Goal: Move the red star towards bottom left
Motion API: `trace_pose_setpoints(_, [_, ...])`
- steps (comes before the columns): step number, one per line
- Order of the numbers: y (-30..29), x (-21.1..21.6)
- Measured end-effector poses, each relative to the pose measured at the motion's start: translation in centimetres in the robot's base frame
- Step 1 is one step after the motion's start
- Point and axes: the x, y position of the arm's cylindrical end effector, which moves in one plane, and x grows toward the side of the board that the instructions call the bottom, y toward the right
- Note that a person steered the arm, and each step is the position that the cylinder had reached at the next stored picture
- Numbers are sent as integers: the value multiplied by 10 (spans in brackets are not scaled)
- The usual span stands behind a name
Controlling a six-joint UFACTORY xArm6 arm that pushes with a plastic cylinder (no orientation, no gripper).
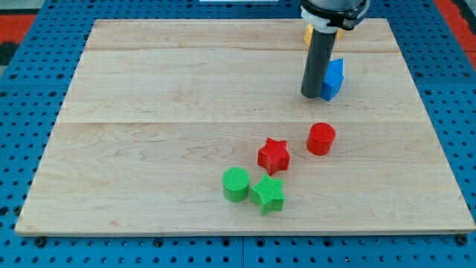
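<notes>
The red star (273, 155) lies on the wooden board (149, 112), right of the middle and toward the view's bottom. My tip (312, 94) stands above and to the right of it, well apart, with bare board between them. The tip touches or nearly touches the left side of a blue block (334, 78). A red cylinder (321, 138) sits just right of the star. A green cylinder (236, 184) and a green star (268, 194) sit just below the red star.
A yellow block (307, 33) shows partly behind the rod at the view's top. The board is ringed by a blue perforated table (30, 112).
</notes>
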Motion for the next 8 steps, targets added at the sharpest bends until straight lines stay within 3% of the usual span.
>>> trace_pose_setpoints(2, [-42,15])
trace_pose_setpoints(4, [-36,50])
trace_pose_setpoints(5, [44,50])
trace_pose_setpoints(6, [71,76])
trace_pose_setpoints(8, [-98,121])
